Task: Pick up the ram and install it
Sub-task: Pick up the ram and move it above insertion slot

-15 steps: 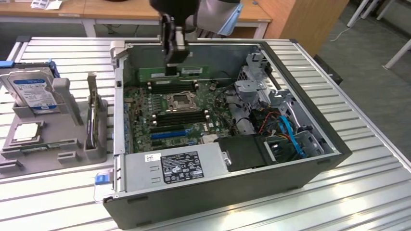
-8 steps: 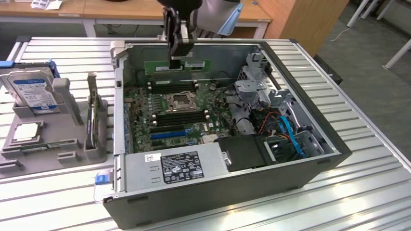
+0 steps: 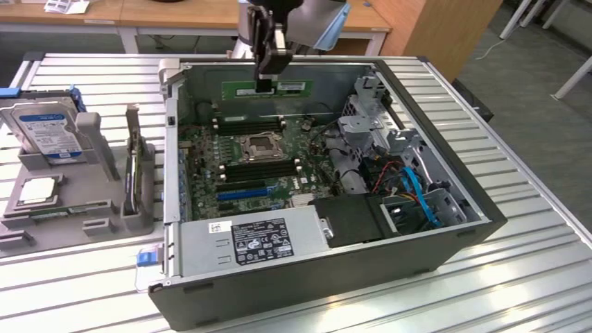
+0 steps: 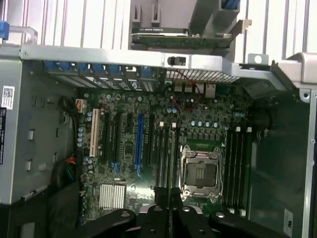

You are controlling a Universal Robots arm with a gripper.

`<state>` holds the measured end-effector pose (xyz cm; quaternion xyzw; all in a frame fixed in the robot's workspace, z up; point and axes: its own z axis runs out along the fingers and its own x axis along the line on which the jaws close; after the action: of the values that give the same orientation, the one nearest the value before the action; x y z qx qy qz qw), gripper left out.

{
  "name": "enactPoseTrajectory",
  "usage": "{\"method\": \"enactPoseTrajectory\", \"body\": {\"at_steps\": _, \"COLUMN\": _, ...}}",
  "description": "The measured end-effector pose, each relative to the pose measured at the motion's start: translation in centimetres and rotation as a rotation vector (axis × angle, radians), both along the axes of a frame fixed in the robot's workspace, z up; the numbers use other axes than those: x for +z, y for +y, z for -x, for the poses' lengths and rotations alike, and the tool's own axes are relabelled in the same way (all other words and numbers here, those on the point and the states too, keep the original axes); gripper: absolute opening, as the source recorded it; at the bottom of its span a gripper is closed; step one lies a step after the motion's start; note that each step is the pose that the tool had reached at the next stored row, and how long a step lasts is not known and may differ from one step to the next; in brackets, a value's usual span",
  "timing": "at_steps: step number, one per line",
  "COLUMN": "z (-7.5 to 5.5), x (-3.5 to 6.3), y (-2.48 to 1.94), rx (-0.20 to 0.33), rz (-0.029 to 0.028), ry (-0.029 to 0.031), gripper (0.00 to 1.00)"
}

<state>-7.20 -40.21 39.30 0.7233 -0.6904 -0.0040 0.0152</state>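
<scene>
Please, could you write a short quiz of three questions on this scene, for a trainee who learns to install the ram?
1. True or false: the pincer holds the ram above the open computer case, not yet seated in a slot.
2. Where is the hard drive?
A) inside the case
B) on the grey stand outside the case, at the exterior view's left
C) in the pincer
3. Fill in: the processor socket lies between two groups of long black memory ____.

Key: 1 true; 2 B; 3 slots.
</scene>
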Motion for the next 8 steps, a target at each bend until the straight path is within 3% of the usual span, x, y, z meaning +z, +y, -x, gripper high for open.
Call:
{"method": "enactPoseTrajectory", "body": {"at_steps": 2, "z": -0.6, "x": 0.0, "y": 0.15, "rx": 0.0, "rz": 0.0, "ry": 0.0002, "gripper": 0.13}}
{"method": "enactPoseTrajectory", "body": {"at_steps": 5, "z": -0.9, "x": 0.0, "y": 0.92, "rx": 0.0, "rz": 0.0004, "ry": 0.0002, "gripper": 0.13}}
{"method": "enactPoseTrajectory", "body": {"at_steps": 8, "z": -0.9, "x": 0.01, "y": 0.94, "rx": 0.0, "rz": 0.0006, "ry": 0.0001, "gripper": 0.13}}
